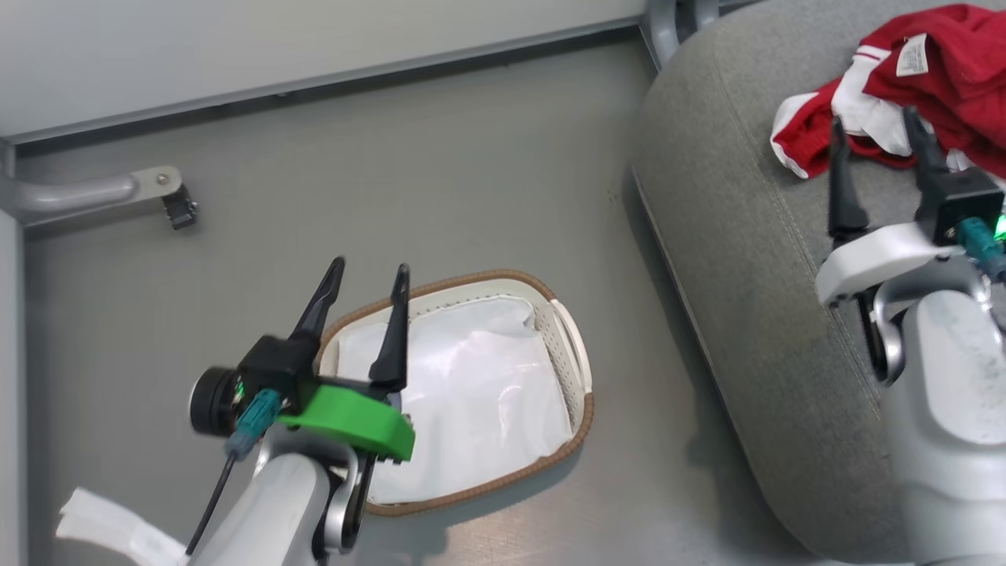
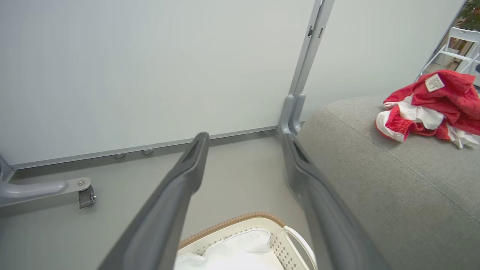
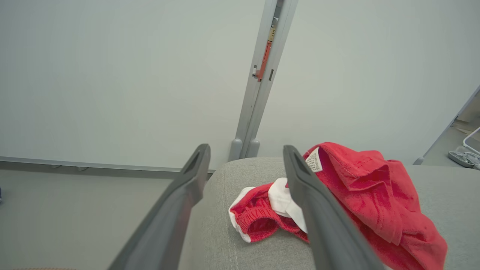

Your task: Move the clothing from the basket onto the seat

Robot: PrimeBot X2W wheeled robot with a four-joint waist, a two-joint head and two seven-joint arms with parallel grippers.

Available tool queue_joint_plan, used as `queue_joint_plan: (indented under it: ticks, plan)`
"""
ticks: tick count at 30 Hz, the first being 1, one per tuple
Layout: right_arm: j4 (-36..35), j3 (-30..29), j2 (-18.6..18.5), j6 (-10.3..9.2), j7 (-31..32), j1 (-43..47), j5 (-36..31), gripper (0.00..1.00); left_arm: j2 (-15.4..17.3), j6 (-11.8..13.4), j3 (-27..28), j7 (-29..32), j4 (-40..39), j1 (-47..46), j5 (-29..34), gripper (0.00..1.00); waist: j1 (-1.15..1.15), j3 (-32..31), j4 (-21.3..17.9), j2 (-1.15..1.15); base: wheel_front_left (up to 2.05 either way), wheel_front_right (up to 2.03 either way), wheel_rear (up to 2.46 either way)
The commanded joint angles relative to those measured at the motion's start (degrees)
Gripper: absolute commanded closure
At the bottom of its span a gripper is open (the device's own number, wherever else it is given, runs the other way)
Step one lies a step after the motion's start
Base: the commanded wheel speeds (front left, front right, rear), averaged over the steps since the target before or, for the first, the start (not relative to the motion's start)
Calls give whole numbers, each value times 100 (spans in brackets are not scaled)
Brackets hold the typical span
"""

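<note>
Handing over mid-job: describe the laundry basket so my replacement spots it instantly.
Start at the large grey fabric sofa seat on the right. On the grey floor to its left sits a small cream perforated plastic basket. Its brown woven rim and white sheet lining mark it out.

**Left arm.** The left gripper (image 1: 371, 266) sits at the lower left of the head view. The left fingers (image 1: 391, 338) point up and slightly right. They are spread apart and hold nothing. A green bracket (image 1: 354, 417) joins the gripper to the pale left forearm (image 1: 271, 503). A teal connector (image 1: 253, 424) with a dark cable sits at the wrist.

**Right arm.** The right gripper (image 1: 872, 116) sits at the upper right of the head view. The right fingers (image 1: 841, 189) point up, parted, and grip nothing. A white bracket (image 1: 880, 263) joins the gripper to the pale right forearm (image 1: 955, 409).

**Wrist views.** Each wrist view shows its own pair of fingers set wide apart.
</note>
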Motion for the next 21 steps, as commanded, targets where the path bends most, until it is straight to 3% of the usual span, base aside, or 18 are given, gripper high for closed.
queue_joint_plan:
  ticks: [1, 11, 21]
  plan:
    - [-121, 73, 57, -8, -28, 213, 46, 0, -35, 0, 162, -3, 11, 249, 67, 0, 0, -285, 268, 0, 0, 0, 0]
    - [-511, 507, 380, -8, -28, 1240, 329, 0, -304, -203, 1055, -3, -6, 1202, 317, 0, 0, -736, 679, 0, 0, 0, 0]
    - [-622, 1031, 397, -8, -28, 2047, 955, 0, -535, -464, 1768, -4, -167, 1941, 515, 0, 0, -973, 729, 0, 0, 0, 0]
